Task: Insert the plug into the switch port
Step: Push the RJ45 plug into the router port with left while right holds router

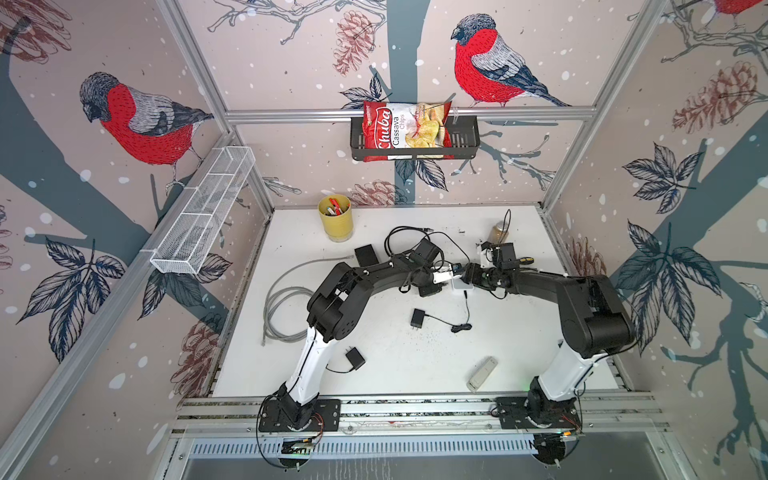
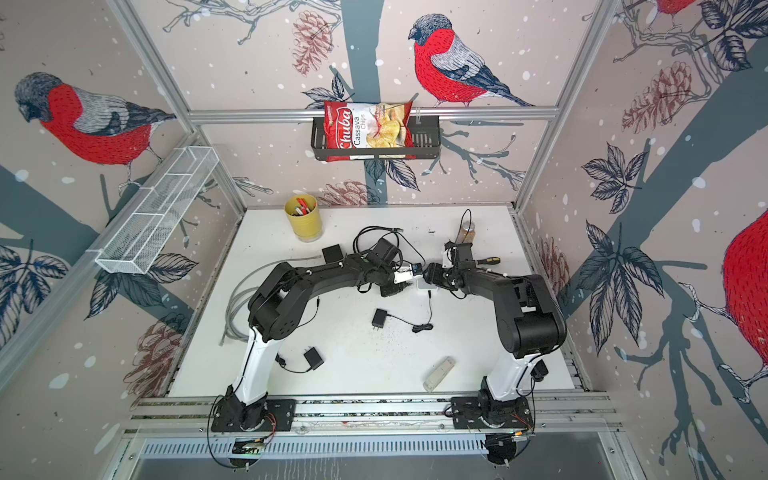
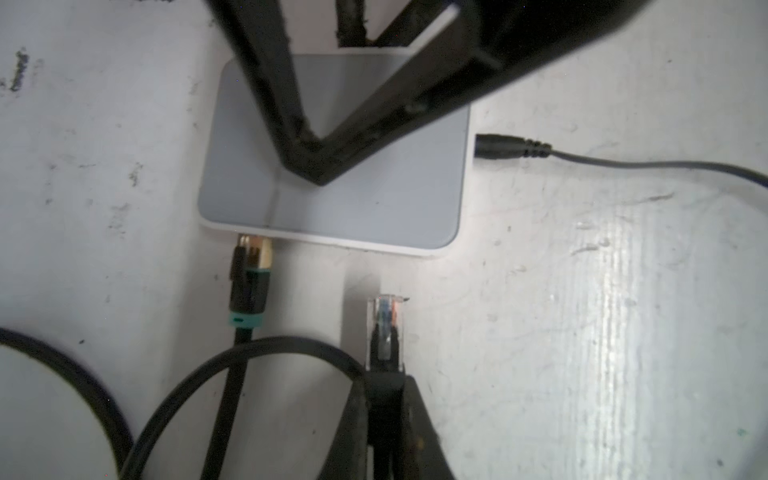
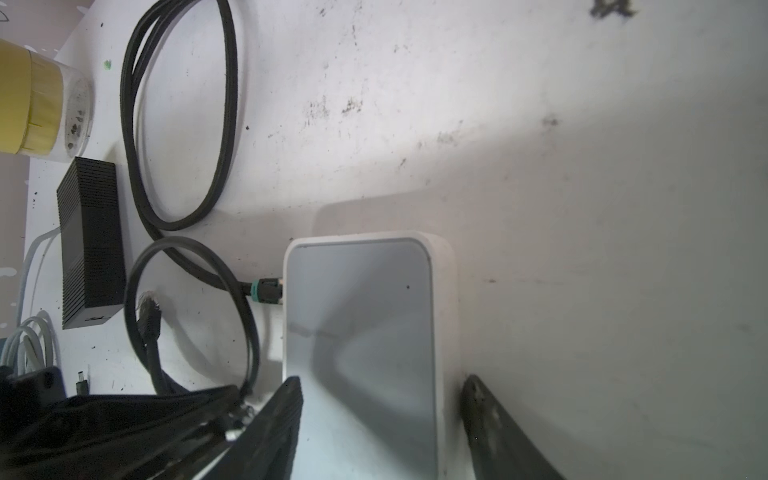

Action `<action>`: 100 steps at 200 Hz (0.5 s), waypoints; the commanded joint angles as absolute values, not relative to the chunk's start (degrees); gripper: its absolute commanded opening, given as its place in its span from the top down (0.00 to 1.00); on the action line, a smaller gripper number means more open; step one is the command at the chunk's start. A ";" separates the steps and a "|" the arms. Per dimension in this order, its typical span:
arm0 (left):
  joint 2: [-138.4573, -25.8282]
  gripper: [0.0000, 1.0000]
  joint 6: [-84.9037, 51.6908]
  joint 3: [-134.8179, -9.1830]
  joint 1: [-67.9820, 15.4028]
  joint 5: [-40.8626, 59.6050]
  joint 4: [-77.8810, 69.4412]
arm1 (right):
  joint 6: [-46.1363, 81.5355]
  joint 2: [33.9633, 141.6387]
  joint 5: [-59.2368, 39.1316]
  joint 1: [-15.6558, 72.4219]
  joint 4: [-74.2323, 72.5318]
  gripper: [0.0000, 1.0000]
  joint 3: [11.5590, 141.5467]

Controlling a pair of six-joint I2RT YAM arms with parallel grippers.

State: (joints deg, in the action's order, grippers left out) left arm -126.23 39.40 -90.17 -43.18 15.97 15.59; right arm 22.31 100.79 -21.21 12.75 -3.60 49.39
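Note:
The switch [image 3: 332, 199] is a flat white box with a grey top, lying at mid-table in both top views [image 1: 462, 286] [image 2: 426, 286]. My right gripper [image 4: 382, 399] is part open around the switch [image 4: 361, 316], one finger [image 4: 286, 415] on each long side. My left gripper [image 3: 384, 374] is shut on the black boot of the clear plug [image 3: 386, 320]. The plug tip points at the switch's near edge and stands a short gap away from it. The ports themselves are hidden. A black cable with a teal collar [image 3: 249, 291] is plugged into that same edge, beside the plug's line.
A black barrel connector [image 3: 507, 146] is plugged into the switch. Black cable loops [image 4: 178, 124] and a black power brick [image 4: 91, 241] lie behind. Around the table are a yellow cup [image 1: 336, 216], a jar [image 1: 500, 230], two black adapters [image 1: 417, 319] [image 1: 354, 358], a grey cable coil [image 1: 282, 307] and a grey bar [image 1: 482, 373].

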 commanded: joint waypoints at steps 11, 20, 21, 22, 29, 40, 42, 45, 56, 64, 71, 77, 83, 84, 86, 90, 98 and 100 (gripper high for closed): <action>-128.32 0.95 41.82 -92.46 -43.32 19.77 19.79 | 20.33 101.68 -21.87 12.75 -1.80 0.38 49.21; -128.78 0.95 41.76 -92.97 -43.33 19.66 20.16 | 20.00 101.70 -22.18 12.74 -1.84 0.39 49.21; -128.86 0.95 41.75 -92.98 -43.33 19.72 20.15 | 19.93 101.70 -22.21 12.74 -1.85 0.39 49.21; -128.90 0.95 41.75 -92.98 -43.33 19.75 20.14 | 19.81 101.74 -22.27 12.74 -1.85 0.39 49.22; -129.05 0.95 41.99 -93.17 -43.32 20.11 20.15 | 19.43 101.71 -22.56 12.74 -1.84 0.40 49.21; -129.27 0.95 41.84 -93.78 -43.30 20.56 20.37 | 18.78 101.86 -22.85 12.74 -1.74 0.41 49.30; -129.35 0.95 41.84 -94.02 -43.32 20.56 20.50 | 18.71 101.86 -22.85 12.74 -1.69 0.41 49.31; -129.45 0.95 41.85 -94.27 -43.33 20.64 20.71 | 18.64 101.94 -22.81 12.74 -1.58 0.41 49.33; -129.96 0.95 41.66 -95.54 -43.22 19.99 21.95 | 18.25 102.15 -22.70 12.66 -1.24 0.41 49.35; -130.17 0.95 41.66 -96.19 -43.24 19.33 22.61 | 17.97 102.22 -22.46 12.57 -1.08 0.41 49.31; -130.21 0.95 41.83 -96.40 -43.23 18.69 23.02 | 17.81 102.30 -22.20 12.52 -0.92 0.41 49.22; -130.12 0.95 41.97 -96.34 -43.16 18.15 23.11 | 17.67 102.37 -22.13 12.48 -0.81 0.41 49.08; -130.00 0.95 42.16 -96.33 -43.07 18.18 23.26 | 17.51 102.37 -21.95 12.40 -0.75 0.41 49.11; -129.95 0.95 42.13 -96.33 -43.03 18.19 23.28 | 17.54 102.43 -21.92 12.40 -0.73 0.41 49.08; -129.96 0.95 42.22 -96.33 -42.99 18.24 23.35 | 17.50 102.47 -21.89 12.39 -0.71 0.41 49.05; -129.93 0.95 42.14 -96.37 -42.90 18.42 23.38 | 17.45 102.48 -21.95 12.32 -0.62 0.41 49.01; -129.90 0.95 42.02 -96.63 -42.72 18.71 23.56 | 17.40 102.56 -21.98 12.31 -0.69 0.41 48.96; -129.95 0.95 41.95 -96.65 -42.65 18.74 23.63 | 17.27 102.57 -22.08 12.31 -0.70 0.41 48.93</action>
State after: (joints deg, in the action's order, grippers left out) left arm -129.69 41.36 -96.01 -43.05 18.68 20.64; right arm 18.02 101.82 -21.96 12.38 -5.17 49.43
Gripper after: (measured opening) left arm 0.124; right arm 0.593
